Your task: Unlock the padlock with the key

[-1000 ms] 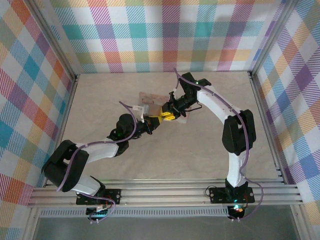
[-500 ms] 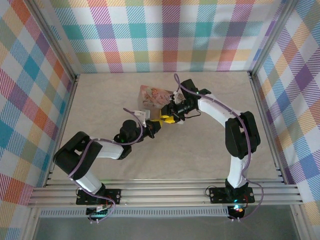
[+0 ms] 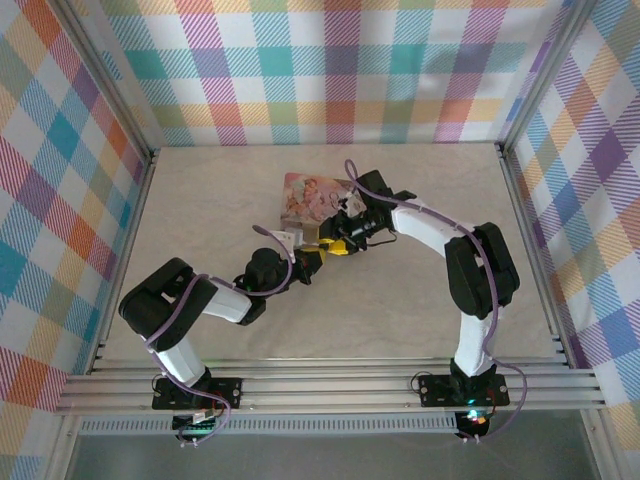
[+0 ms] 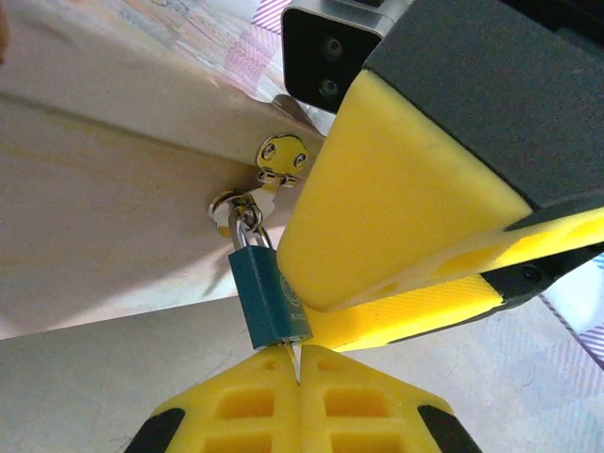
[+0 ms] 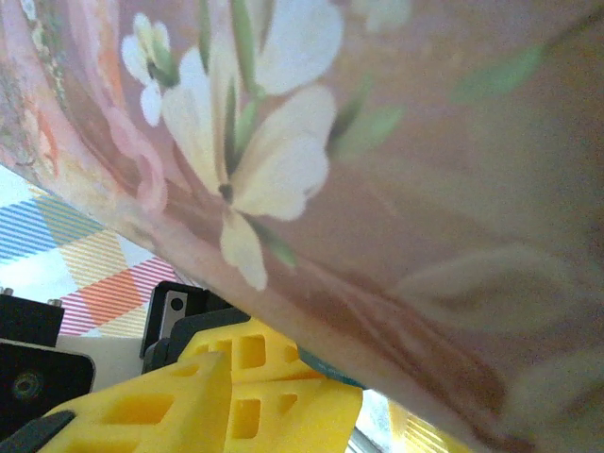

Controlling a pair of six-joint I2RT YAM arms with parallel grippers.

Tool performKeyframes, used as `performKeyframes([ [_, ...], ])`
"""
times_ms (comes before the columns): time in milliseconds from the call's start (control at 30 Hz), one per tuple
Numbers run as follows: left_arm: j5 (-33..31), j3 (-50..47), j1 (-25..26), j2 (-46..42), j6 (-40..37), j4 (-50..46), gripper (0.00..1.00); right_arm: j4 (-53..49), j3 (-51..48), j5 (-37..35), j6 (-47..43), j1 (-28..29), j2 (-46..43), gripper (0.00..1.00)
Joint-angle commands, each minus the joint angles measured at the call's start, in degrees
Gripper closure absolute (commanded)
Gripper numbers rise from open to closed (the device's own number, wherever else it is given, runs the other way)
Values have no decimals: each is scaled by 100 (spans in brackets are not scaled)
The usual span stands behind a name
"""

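1. The padlock [image 4: 269, 300] is seen in the left wrist view as a small blue body. It hangs by its pale shackle [image 4: 247, 226] from a metal ring on the hasp [image 4: 280, 156] of the pink box [image 3: 312, 193].
2. The key [image 4: 295, 360], a thin sliver, is seen at 6 o'clock of the lock body, its tip at the lock's underside.
3. The key is pinched by the left gripper [image 4: 300, 382], whose yellow pads are pressed together.
4. The right gripper [image 3: 338, 243] is placed at 3 o'clock of the lock, one pad [image 4: 396, 189] just beside it. It is part open; its hold cannot be told.
5. The box's flowered face is seen close in the right wrist view. Its contents are hidden.
6. From above, the box is seen on the table [image 3: 400, 290] at 12 o'clock of both grippers.
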State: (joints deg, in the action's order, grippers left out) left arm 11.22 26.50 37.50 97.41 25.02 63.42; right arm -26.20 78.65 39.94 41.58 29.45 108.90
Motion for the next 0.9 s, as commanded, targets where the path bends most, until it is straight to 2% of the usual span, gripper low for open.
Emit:
performKeyframes([
  [0,230,-16,198,153,-321,198,100,45,-112,403,438,113,-8,54],
  [367,227,131,196,270,-322,-15,100,242,-174,130,526,175,217,54],
  [567,255,178,195,312,-323,-92,100,13,-311,-669,516,175,-258,48],
  [867,381,279,196,279,-316,-403,100,614,-1323,-1524,1503,205,-1033,47],
])
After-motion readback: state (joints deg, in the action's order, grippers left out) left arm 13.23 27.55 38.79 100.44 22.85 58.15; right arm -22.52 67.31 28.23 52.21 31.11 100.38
